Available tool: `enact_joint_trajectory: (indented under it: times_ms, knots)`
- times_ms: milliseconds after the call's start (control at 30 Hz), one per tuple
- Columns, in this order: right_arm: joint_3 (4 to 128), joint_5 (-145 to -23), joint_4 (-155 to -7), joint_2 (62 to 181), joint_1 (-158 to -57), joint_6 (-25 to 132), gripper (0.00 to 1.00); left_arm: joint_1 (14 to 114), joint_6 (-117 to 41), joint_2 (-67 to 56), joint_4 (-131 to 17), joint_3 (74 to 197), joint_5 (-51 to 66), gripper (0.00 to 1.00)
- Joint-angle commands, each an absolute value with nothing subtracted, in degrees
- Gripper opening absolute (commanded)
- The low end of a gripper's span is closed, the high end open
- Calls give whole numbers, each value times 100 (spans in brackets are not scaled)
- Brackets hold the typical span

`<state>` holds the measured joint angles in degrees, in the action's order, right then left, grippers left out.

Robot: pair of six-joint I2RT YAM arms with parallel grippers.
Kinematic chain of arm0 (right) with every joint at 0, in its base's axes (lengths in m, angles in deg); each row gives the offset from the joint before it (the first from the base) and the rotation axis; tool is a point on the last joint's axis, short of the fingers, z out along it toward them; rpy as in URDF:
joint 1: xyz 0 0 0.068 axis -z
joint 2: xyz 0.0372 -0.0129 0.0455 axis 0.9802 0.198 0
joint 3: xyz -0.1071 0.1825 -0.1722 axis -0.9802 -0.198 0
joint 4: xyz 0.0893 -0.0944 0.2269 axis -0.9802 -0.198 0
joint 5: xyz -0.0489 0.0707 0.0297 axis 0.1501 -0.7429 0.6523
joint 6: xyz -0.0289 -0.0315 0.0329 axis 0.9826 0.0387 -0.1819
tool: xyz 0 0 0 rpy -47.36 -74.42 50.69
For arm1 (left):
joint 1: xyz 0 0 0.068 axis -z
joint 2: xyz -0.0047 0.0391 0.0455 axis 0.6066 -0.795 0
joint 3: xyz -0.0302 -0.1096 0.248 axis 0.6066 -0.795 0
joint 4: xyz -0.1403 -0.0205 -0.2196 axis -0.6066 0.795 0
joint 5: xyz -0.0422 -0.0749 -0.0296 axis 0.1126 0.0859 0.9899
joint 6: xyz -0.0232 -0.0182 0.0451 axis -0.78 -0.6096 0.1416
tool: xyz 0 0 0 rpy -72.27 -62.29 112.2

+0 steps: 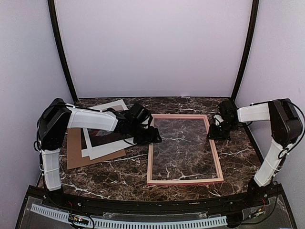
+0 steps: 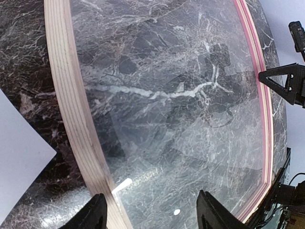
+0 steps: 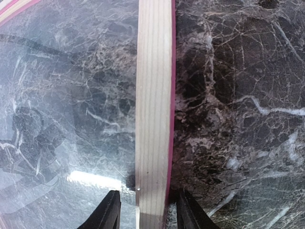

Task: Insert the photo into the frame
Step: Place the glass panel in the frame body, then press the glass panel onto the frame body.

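The frame (image 1: 217, 157) lies flat on the marble with its pale wood back up and a pink edge showing. A clear sheet (image 1: 183, 148) rests inside it. The photo (image 1: 102, 139), white-bordered with a dark scene, lies left of the frame and is partly hidden under my left arm. My left gripper (image 1: 150, 136) hangs open over the frame's left rail (image 2: 71, 109), one finger above the wood and the other above the clear sheet (image 2: 181, 119). My right gripper (image 1: 218, 130) stands open astride the right rail (image 3: 153, 119), a finger on each side and a small gap on the inner side.
A brown cardboard board (image 1: 76, 155) lies under the photo at the left. A white sheet corner (image 2: 19, 157) shows at the left wrist view's edge. Dark posts and lilac walls close in the back and sides.
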<state>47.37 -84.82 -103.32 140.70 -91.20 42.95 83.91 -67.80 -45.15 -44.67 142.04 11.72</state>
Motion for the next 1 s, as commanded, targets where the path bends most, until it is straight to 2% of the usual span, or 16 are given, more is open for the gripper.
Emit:
enact_joint_trajectory:
  times_ms: [0,300,667,967]
  knots:
    - [4813,-8370,-10380,14154,-9150,4344,42,8419,-6505,-4169,-4111,14358,865,67]
    - [4861,-8389,-10404,14144,-9150,4359,42,8419,-5922,-4623,-3421,15036,410,65]
    - [4864,-8410,-10391,14160,-9148,4368,42,8494,-5836,-4912,-3290,15009,513,61]
    - [4760,-8409,-10331,14123,-9145,4360,42,8723,-5757,-5051,-3019,15009,20,53]
